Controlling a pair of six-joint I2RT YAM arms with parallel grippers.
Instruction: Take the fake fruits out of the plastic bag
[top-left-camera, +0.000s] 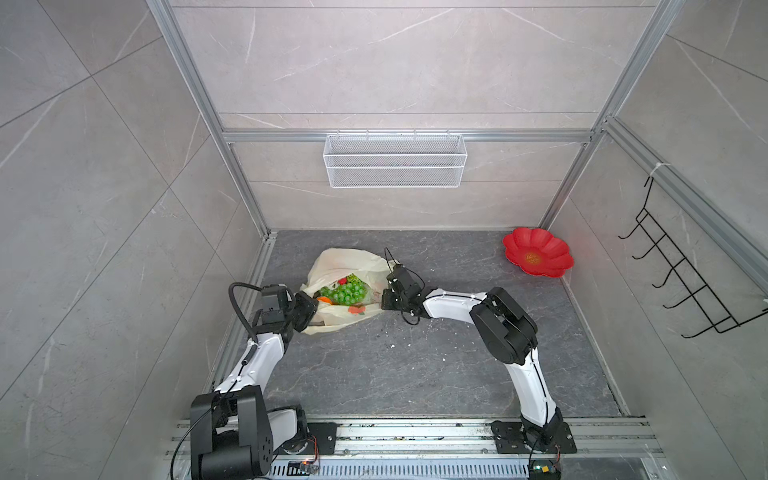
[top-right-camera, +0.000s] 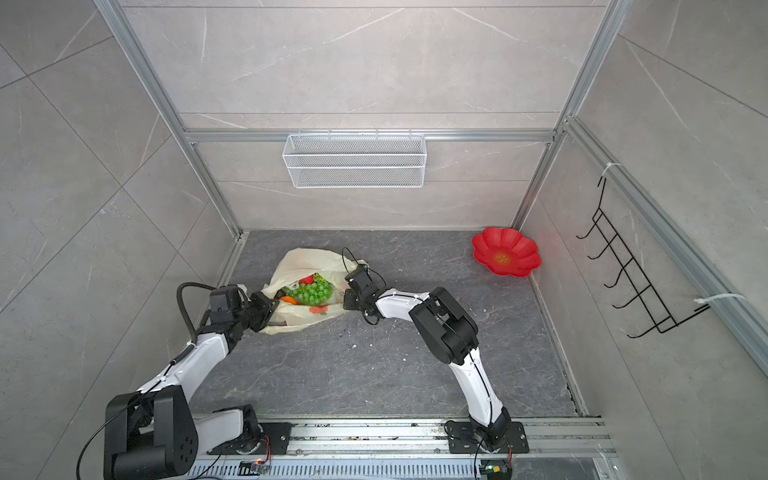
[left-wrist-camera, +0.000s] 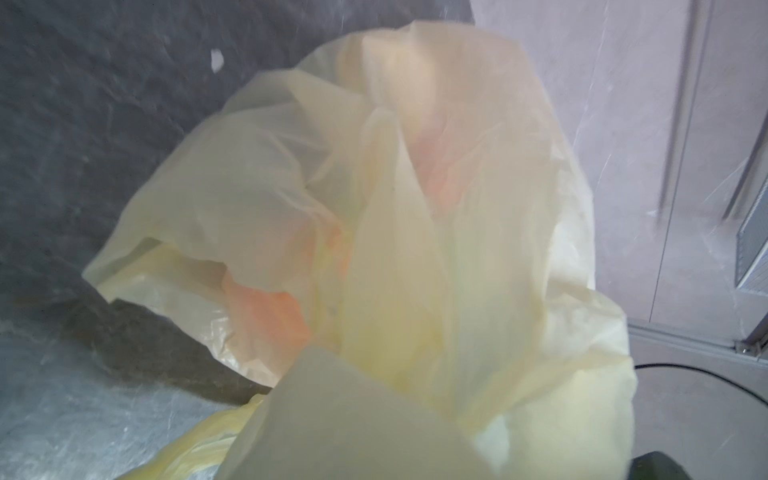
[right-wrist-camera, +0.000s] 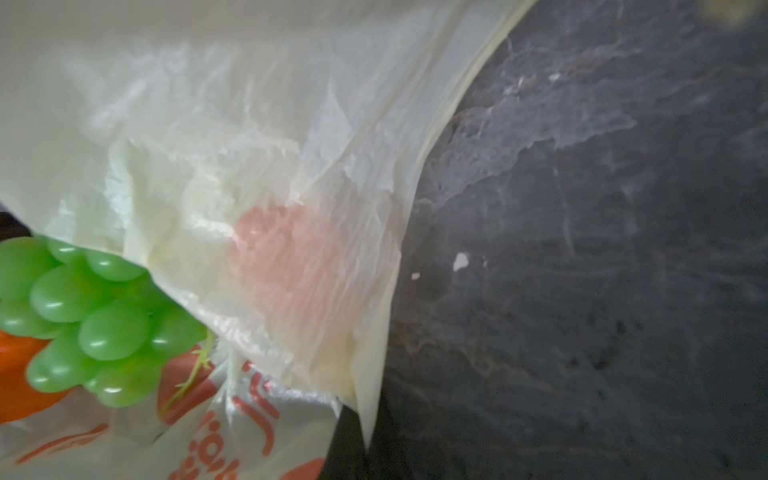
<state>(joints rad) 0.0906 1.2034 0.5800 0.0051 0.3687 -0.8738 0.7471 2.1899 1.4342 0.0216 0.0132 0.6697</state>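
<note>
Fake fruits (top-left-camera: 345, 291): inside the plastic bag (top-left-camera: 340, 259), between the left tool (top-left-camera: 308, 309) and the right tool (top-left-camera: 385, 300). The green grape bunch (right-wrist-camera: 91, 316) lies on top, and the orange (top-left-camera: 323, 299) sits nearer the left tool.
Bag: lies on the bench (top-left-camera: 415, 365) with its mouth spread from tool to tool, so the fruits are exposed from above.
Left tool: jaws closed at the rim beside it, apparently pinching the film, probably to hold that side back.
Right tool: against the opposite rim. Its jaws are hidden, so I cannot tell whether it grips the film.
Why held so: the thin film would likely sag over the fruits unless the rims are kept apart.
Progress: no fruit lies outside the bag yet.
</note>
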